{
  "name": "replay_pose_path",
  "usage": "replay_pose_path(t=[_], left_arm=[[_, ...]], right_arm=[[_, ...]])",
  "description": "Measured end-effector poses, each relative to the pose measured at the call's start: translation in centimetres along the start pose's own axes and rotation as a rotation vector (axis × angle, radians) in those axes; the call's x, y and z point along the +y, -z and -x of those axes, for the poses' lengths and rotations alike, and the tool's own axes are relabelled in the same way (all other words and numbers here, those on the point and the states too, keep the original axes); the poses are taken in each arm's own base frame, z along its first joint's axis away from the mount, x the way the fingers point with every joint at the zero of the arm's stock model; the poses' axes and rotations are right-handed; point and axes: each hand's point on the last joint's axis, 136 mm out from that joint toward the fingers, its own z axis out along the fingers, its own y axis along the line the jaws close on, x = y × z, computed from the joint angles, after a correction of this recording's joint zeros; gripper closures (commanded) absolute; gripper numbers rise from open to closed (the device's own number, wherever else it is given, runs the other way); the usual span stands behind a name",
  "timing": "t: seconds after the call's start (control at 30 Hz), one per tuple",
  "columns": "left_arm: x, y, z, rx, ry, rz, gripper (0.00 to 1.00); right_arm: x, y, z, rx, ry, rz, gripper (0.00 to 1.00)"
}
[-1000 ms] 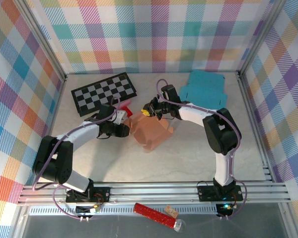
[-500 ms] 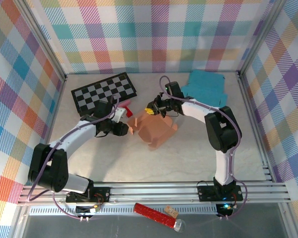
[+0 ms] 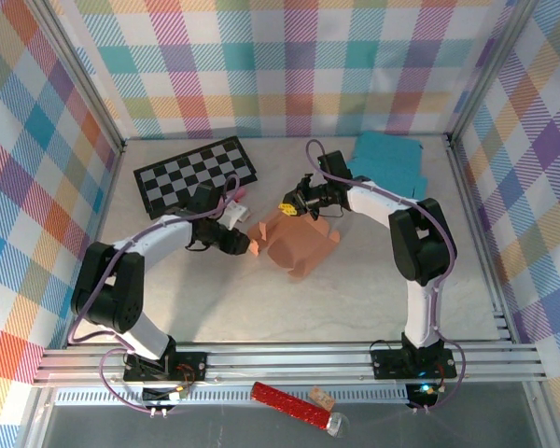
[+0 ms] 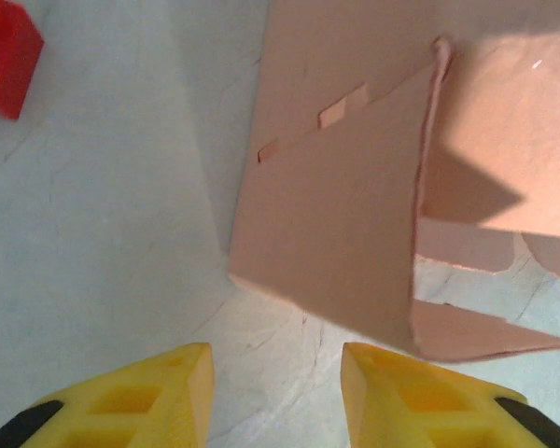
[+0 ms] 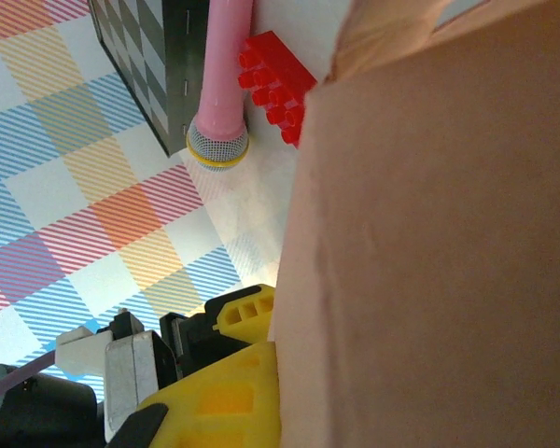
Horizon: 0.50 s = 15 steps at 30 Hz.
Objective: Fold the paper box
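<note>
Paper box point(image 3: 294, 245), half-folded: right gripper point(image 3: 287, 211) pinches one wall, left gripper point(image 4: 275, 362) spread, empty; a one-sided push risks skewing it.

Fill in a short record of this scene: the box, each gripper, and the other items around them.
paper box: salmon, partly folded, flaps sticking out, between the two grippers
left gripper: open, empty, facing a side panel of the box
right gripper: shut on the box's far edge
checkerboard: flat, far left
teal sheet: flat, far right
red brick: apart from the box
</note>
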Motion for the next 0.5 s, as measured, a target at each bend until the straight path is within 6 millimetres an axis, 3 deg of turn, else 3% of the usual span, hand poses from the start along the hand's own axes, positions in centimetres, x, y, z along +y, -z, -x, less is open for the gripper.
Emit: replay_pose_path(t=[0.3,0.5], left_arm=[[-1.8,-1.1,0.7,0.004,-0.119,-0.040,0.59],[-2.0,-1.3,0.7,0.007,-0.131,-0.043,0.62]], right_arm=[[0.1,-0.3,0.2,0.010,-0.002,0.003,1.00],[0.2,-0.5,0.3,0.020,0.002,0.015,1.00]])
